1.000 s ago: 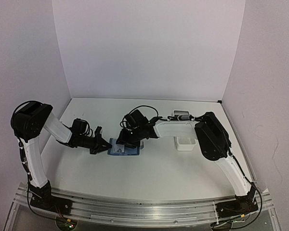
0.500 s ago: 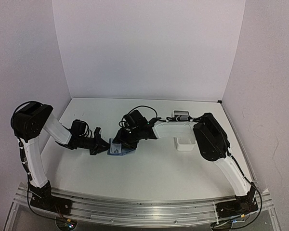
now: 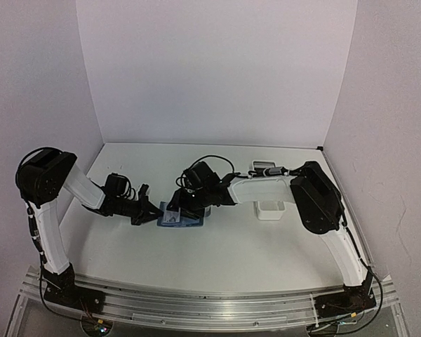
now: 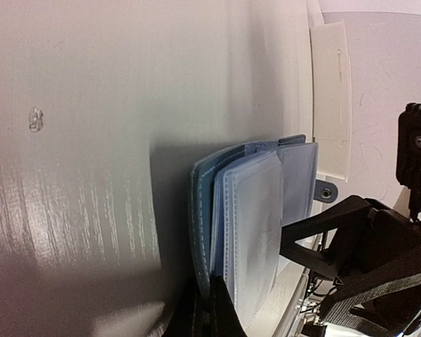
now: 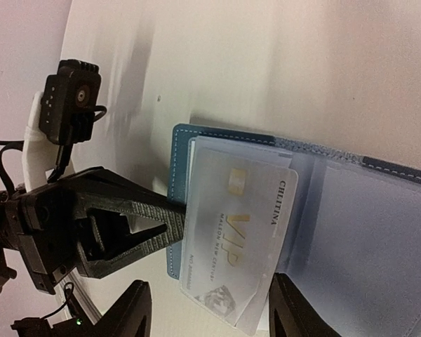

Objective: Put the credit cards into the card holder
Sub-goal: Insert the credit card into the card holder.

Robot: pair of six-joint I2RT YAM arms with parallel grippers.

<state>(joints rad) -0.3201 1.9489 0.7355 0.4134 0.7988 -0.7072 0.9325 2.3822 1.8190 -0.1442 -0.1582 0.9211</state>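
The card holder (image 3: 180,217) lies open on the table, blue cover down, pale pocket pages (image 4: 256,210) up. My left gripper (image 4: 212,309) is shut on the cover's left edge, and its ribbed fingers (image 5: 137,221) show clamped there in the right wrist view. A pale credit card (image 5: 235,239) marked VIP sits in a clear pocket on the left page, one lower corner poking out. My right gripper (image 5: 210,312) hangs over it, open, with a finger on each side of the card and not gripping it. In the top view the right gripper (image 3: 188,205) is just above the holder.
A long white tray (image 3: 270,208) stands to the right of the holder, under the right forearm, and also shows as the tray (image 4: 330,91) at the far side. The holder's snap tab (image 4: 325,191) points toward it. Walls close in the back and sides.
My right gripper's jaws have spread wider around the card, and that wrist swung slightly left, then back right. The left gripper has kept its hold on the cover.
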